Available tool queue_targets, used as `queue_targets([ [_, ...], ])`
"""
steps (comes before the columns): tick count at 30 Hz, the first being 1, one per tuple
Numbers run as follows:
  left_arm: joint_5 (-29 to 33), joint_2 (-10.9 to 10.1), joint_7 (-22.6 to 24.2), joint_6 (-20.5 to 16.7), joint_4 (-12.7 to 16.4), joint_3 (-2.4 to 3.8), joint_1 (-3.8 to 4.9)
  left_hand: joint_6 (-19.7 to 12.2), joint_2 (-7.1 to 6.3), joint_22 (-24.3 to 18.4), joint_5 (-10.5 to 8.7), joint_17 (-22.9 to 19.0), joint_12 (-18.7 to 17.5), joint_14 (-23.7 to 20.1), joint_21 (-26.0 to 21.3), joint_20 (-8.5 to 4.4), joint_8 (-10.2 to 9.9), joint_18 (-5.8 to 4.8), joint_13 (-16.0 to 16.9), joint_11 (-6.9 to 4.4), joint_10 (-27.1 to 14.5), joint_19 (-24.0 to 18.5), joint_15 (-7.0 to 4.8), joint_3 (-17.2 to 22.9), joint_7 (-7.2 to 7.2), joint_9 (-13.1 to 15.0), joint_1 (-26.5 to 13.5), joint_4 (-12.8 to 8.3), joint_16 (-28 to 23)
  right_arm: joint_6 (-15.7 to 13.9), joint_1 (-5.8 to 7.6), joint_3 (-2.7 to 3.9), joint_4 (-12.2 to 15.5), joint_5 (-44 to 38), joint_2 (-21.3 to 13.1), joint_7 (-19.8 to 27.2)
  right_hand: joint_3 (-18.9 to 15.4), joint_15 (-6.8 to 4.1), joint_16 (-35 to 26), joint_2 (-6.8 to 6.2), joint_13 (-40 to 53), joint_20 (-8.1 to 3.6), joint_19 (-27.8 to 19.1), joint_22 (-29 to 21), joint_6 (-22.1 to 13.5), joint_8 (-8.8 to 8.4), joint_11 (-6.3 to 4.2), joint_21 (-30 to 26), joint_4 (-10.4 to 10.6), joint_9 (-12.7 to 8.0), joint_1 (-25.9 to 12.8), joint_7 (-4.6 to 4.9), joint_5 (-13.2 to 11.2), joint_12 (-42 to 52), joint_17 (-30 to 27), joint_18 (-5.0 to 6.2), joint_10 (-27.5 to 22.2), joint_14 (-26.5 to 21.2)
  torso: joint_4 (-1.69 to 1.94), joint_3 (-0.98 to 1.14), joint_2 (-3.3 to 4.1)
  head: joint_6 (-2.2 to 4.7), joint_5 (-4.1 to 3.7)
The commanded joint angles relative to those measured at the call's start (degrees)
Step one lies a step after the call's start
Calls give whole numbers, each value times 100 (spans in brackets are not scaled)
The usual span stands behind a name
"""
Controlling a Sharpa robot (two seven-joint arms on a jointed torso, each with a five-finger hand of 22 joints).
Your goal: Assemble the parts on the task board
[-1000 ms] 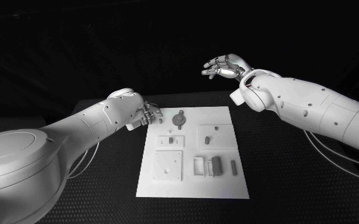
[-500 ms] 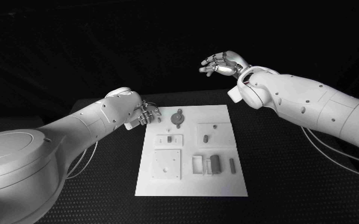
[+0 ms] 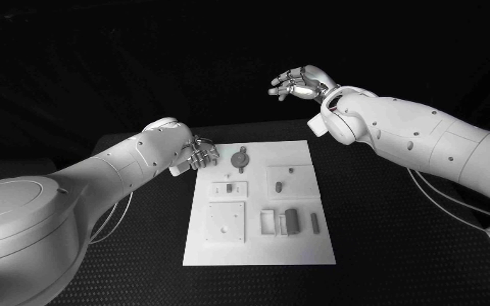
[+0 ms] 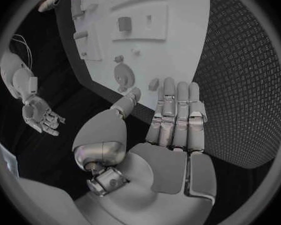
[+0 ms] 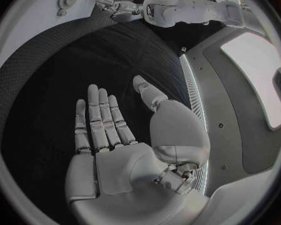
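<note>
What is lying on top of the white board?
On the task board lie small grey parts, a round one near the left hand. What lies beneath the board is hidden.

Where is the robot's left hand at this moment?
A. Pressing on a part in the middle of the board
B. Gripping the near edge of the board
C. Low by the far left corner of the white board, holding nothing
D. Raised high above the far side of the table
C: the left hand sits low beside the far left corner of the white board, fingers partly bent and close together with nothing in them, as the left wrist view also shows.
</note>
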Motion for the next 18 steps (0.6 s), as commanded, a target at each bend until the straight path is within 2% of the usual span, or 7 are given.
queue_targets([
  [1,28,27,83,60,-29,3,-3,35,17,-8,-17,-6,-38,37,-13,-20,19,-19,-3,-9,50,25,3,-4,0,-7,71,-36,26,16,12,6,17,-3,8,45,5,16,-26,14,-10,1,-20,8,-47,30,-2,-32,15,-6,-40,238,-7,32,-6,-90,-31,3,2,-1,-2,-8,-14],
  [8,2,13,108,86,-36,2,-21,47,24,-10,-19,-9,-59,39,-12,-23,21,-23,-3,-10,67,25,1,-2,-5,-11,119,-48,32,5,48,6,80,-3,-4,40,4,16,-27,14,-13,1,-19,11,-47,32,-1,-33,17,-7,-41,238,-8,33,-9,-90,-31,4,-2,4,7,-21,-34],
  [11,-9,9,115,70,-87,3,-22,47,15,-11,-20,-11,-67,38,-12,-23,20,-25,-3,-11,70,24,1,-3,-6,-12,133,-54,32,3,70,6,106,-3,-17,36,4,16,-27,13,-13,1,-19,12,-47,32,-1,-34,17,-7,-42,238,-8,33,-9,-90,-31,5,2,2,8,-25,-69],
  [15,-11,15,114,85,-133,3,-39,50,10,-12,-22,-12,-79,40,-11,-25,21,-27,-3,-11,78,25,0,-3,-7,-14,161,-59,35,-5,85,6,134,-3,-27,33,3,16,-27,12,-14,1,-19,13,-47,32,-1,-34,18,-7,-43,238,-8,33,-10,-91,-31,5,1,14,16,-46,-102],
  [18,-11,22,123,93,-140,2,-61,50,8,-12,-22,-13,-82,40,-11,-25,21,-28,-3,-11,80,26,-1,-5,-7,-14,167,-59,36,-10,92,6,160,-3,-29,34,3,16,-28,11,-15,1,-19,14,-47,33,-1,-35,18,-8,-43,238,-8,33,-11,-91,-31,6,2,13,15,-67,-119],
])
